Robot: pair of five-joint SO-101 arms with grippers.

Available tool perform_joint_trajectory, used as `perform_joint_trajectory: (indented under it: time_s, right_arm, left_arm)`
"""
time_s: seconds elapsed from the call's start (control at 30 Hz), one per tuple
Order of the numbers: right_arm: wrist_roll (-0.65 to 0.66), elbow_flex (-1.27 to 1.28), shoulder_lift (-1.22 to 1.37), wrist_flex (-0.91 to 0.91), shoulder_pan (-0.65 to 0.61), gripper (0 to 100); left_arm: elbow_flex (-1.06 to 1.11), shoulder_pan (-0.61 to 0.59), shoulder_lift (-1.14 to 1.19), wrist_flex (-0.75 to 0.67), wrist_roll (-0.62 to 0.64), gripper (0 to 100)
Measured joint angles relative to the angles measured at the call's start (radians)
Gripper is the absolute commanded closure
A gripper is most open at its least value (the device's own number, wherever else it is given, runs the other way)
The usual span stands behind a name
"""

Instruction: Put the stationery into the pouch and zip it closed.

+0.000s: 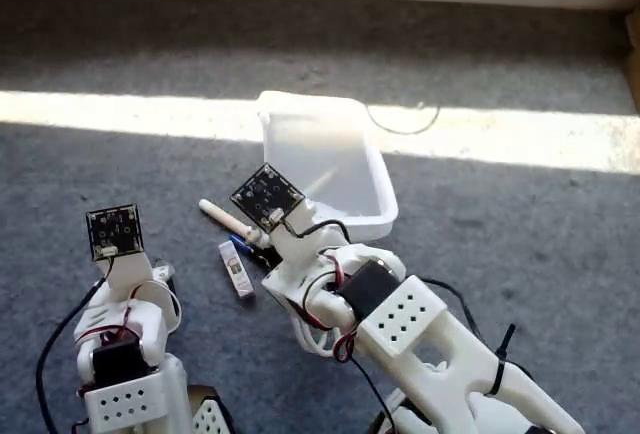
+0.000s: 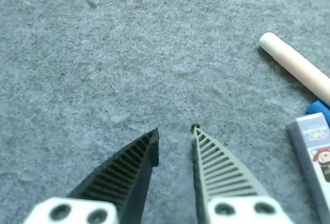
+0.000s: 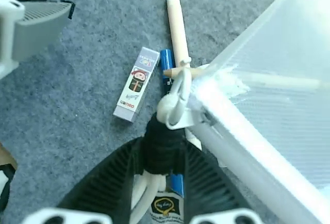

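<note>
A translucent white pouch [image 1: 325, 164] lies on the carpet with a thin stick-like item inside [image 3: 281, 81]. My right gripper [image 3: 162, 144] is shut on the white cord loop [image 3: 174, 100] at the pouch's corner [image 3: 216, 79]. Beside that corner lie a cream pen [image 3: 177, 25], a blue pen [image 3: 166, 64] and a small grey boxed eraser [image 3: 135, 83]. My left gripper [image 2: 175, 133] hangs open and empty over bare carpet, a short way from the cream pen [image 2: 299, 69] and the eraser box [image 2: 314, 152].
Grey carpet [image 1: 520, 244] covers the floor, crossed by a bright sunlit band [image 1: 130, 112] behind the pouch. A thin wire loop [image 1: 405, 122] lies past the pouch. The left arm [image 1: 125, 354] stands at the near left, the right arm's body [image 1: 400, 324] at near centre.
</note>
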Motion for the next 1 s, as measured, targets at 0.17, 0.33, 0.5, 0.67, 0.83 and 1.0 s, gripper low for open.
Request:
perform_joint_trajectory:
  time_s: [0.17, 0.33, 0.5, 0.67, 0.83, 1.0]
  right_arm:
    - [0.029, 0.0, -0.06, 0.074, 0.009, 99.2]
    - [0.031, 0.0, -0.166, 0.083, 0.009, 99.2]
    - [0.034, 0.0, -0.239, 0.083, 0.009, 99.2]
    - [0.034, 0.0, -0.25, 0.048, 0.029, 99.2]
    - [0.035, -0.025, -0.252, 0.031, 0.064, 99.2]
    - [0.035, -0.101, -0.252, 0.028, 0.072, 99.2]
  left_arm:
    - [0.0, 0.0, 0.0, 0.017, 0.0, 89]
    - [0.0, 0.0, 0.0, 0.017, 0.0, 89]
    - [-0.04, 0.035, 0.0, 0.017, 0.0, 89]
    - [-0.124, 0.133, -0.002, 0.017, 0.0, 89]
    - [-0.169, 0.213, -0.002, -0.064, 0.0, 89]
    - [-0.17, 0.221, 0.0, -0.272, 0.006, 89]
